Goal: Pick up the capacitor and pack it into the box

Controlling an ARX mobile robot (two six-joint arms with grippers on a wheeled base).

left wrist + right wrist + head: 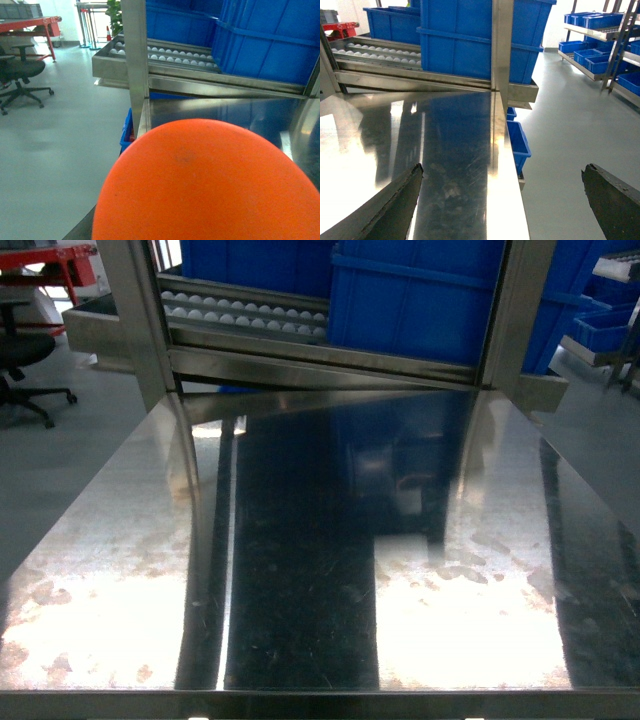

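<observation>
The wide shiny stainless-steel worktable [320, 570] fills most of the head view, and neither a capacitor nor the pale pink tub is visible on it in any of the three views. So the one relation that matters for the next move, i.e. which way the tub lies from the left pincer and how its long axis runs, cannot be read yet; which arm is nearer cannot be told either.

Behind the table stands a steel roller rack [245, 315] w/ white rollers, carrying large blue plastic bins [420, 300]; at least 2 bins are seen on it, and more small blue bins sit on a shelf at the right [592, 22]. One black office chair [20, 70] stands on the grey floor at the left.

The right gripper [502, 200] hangs over the table's right edge, its 2 dark fingers [395, 205] spread wide apart, nothing between them. The left wrist view is mostly blocked by one orange rounded object [205, 185], so the left pincer's state cannot be told.

Judgement: whether the pick is already made, so that the part must next be packed, cannot be told from these views.
</observation>
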